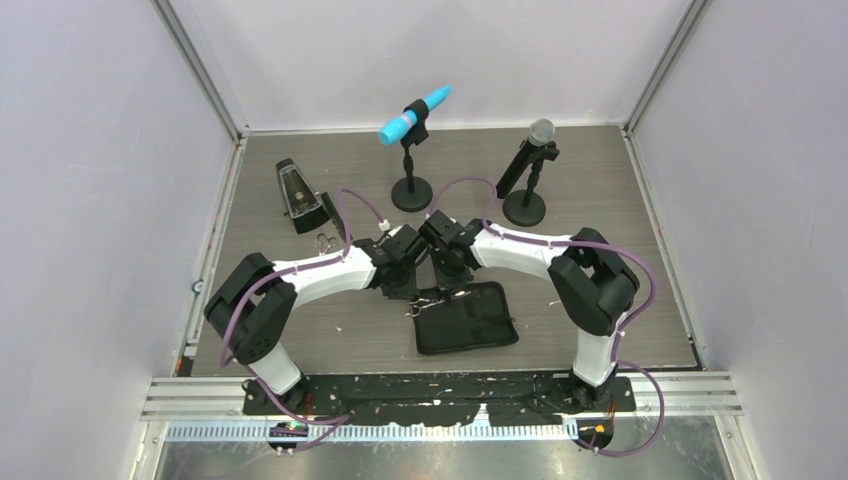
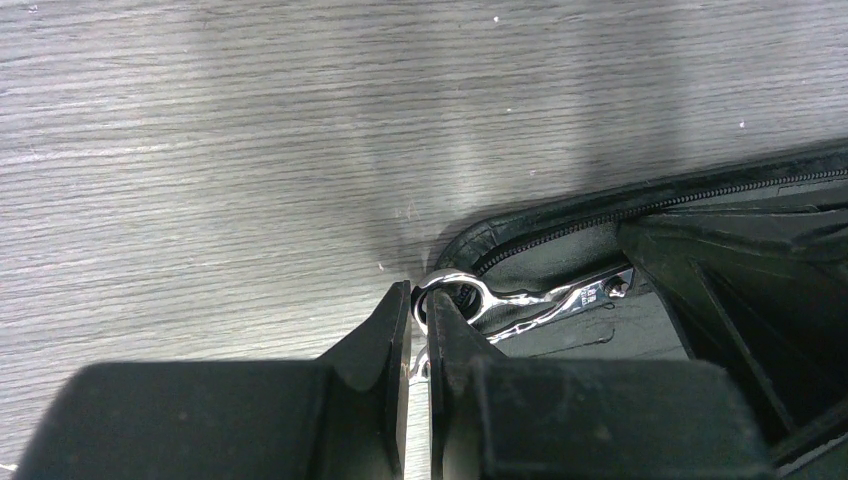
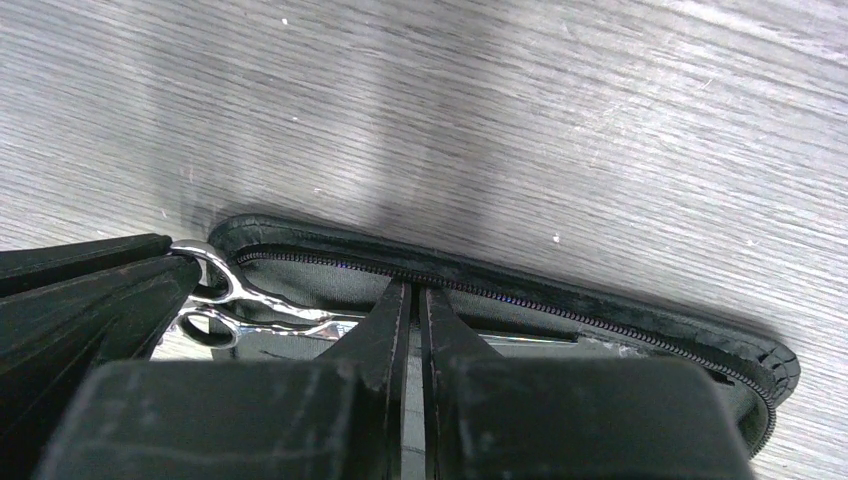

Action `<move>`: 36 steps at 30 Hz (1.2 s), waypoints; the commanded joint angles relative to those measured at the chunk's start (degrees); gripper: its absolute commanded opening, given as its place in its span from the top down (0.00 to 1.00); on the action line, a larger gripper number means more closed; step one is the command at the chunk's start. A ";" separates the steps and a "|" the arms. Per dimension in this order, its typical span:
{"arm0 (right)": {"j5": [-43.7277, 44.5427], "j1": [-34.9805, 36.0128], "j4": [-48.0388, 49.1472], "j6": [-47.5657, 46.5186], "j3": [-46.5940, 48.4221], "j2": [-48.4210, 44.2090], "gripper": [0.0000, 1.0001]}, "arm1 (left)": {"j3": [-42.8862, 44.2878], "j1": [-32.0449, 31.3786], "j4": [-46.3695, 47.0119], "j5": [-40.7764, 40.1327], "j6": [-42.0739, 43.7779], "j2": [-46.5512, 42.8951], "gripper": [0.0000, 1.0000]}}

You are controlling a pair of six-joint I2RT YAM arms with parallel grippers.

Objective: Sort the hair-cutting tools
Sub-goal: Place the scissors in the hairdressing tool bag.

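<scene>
Wooden tabletop (image 2: 200, 150): left claw (image 2: 420, 300) pinches scissors (image 2: 530, 298) ring; right claw (image 3: 415, 295) closed, seemingly on scissors blades.

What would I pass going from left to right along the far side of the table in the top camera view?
Black pyramid-shaped metronome → blue microphone on its round-based stand → silver-headed microphone on its round-based stand.
</scene>
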 commanded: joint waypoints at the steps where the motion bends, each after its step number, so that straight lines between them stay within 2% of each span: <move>1: 1.82 3.30 -0.86 -0.73 0.35 -2.24 0.95 | 1.70 -0.34 2.58 -0.14 -0.09 0.06 1.00; 6: -1.19 1.93 4.77 -0.04 -0.72 -8.49 0.95 | 2.27 -0.93 2.00 -0.67 0.24 0.27 1.00; 9: -7.42 0.49 9.88 1.17 -3.06 -11.26 0.95 | 3.38 -1.13 0.97 -1.04 0.57 0.97 1.00; 19: -18.21 -1.51 17.05 4.38 -8.51 -11.54 0.95 | 6.48 -1.22 -1.60 -3.19 1.50 2.06 1.00; 29: -21.28 -1.76 21.24 7.69 -10.81 -10.52 0.95 | 9.73 -3.40 -1.96 -4.13 0.82 1.39 1.00; 36: -22.16 -2.20 24.06 8.33 -12.61 -11.75 0.95 | 5.96 -3.42 1.17 -3.31 -0.33 -0.63 1.00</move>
